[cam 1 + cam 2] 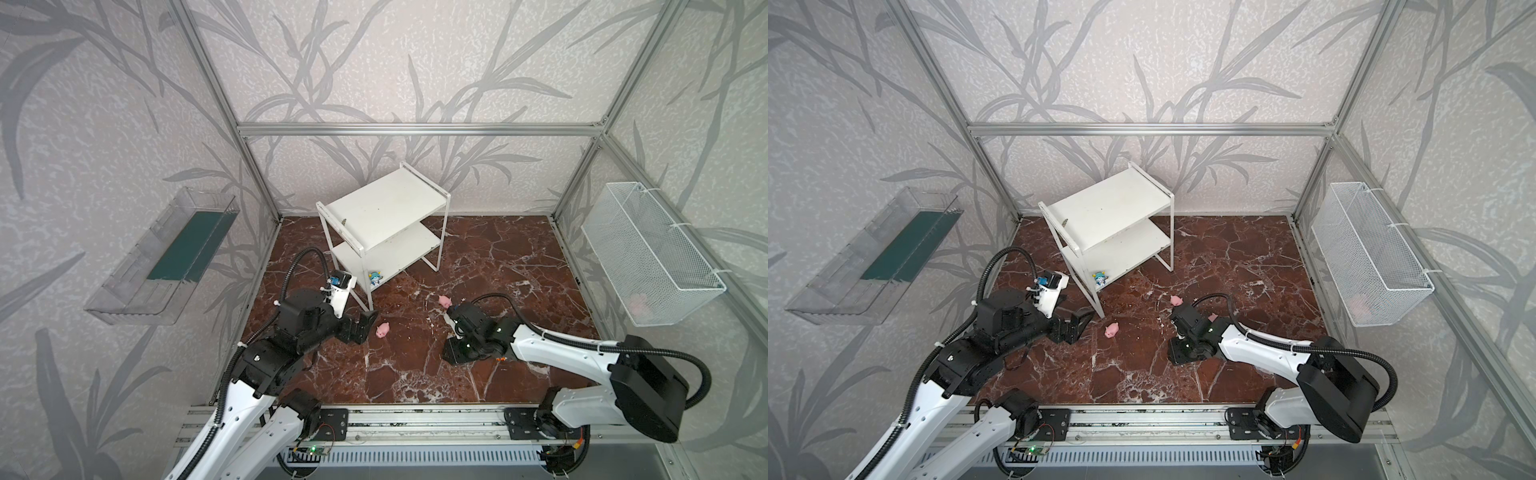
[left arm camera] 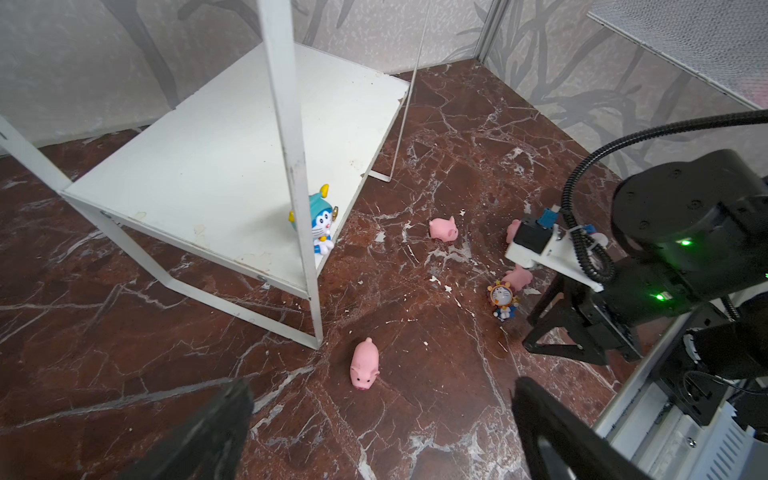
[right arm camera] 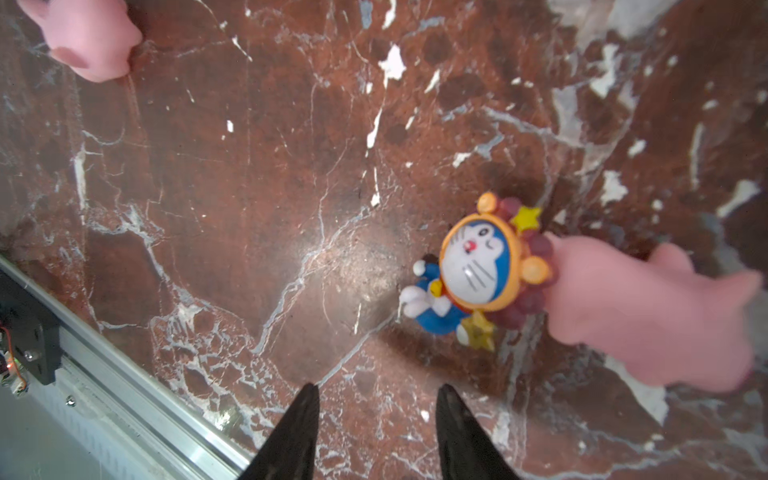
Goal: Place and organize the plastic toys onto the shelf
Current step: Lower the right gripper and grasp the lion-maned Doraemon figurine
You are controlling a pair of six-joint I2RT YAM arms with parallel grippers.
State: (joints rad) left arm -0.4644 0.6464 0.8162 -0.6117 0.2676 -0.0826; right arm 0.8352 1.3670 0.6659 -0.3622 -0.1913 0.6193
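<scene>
The white two-tier shelf [image 1: 384, 208] stands at the back, with a blue figurine [image 2: 322, 224] at the front corner of its lower board. Three pink pigs lie on the marble floor: one [image 2: 364, 369] just ahead of my open left gripper [image 2: 381, 388], one [image 2: 443, 229] farther out, and one [image 3: 644, 316] touching an orange-rimmed blue figurine [image 3: 478, 266]. My right gripper [image 3: 378, 388] hovers low over the floor beside that figurine. Its jaws stand narrowly apart with nothing between them. Another pig [image 3: 87, 37] shows at the edge of the right wrist view.
A clear plastic bin [image 1: 158, 266] hangs on the left wall. On the right wall hangs a white mesh basket [image 1: 652, 257] with something pink inside [image 1: 638, 305]. The shelf's front leg [image 1: 368, 299] stands close to the left gripper. A metal rail [image 1: 415, 419] runs along the front.
</scene>
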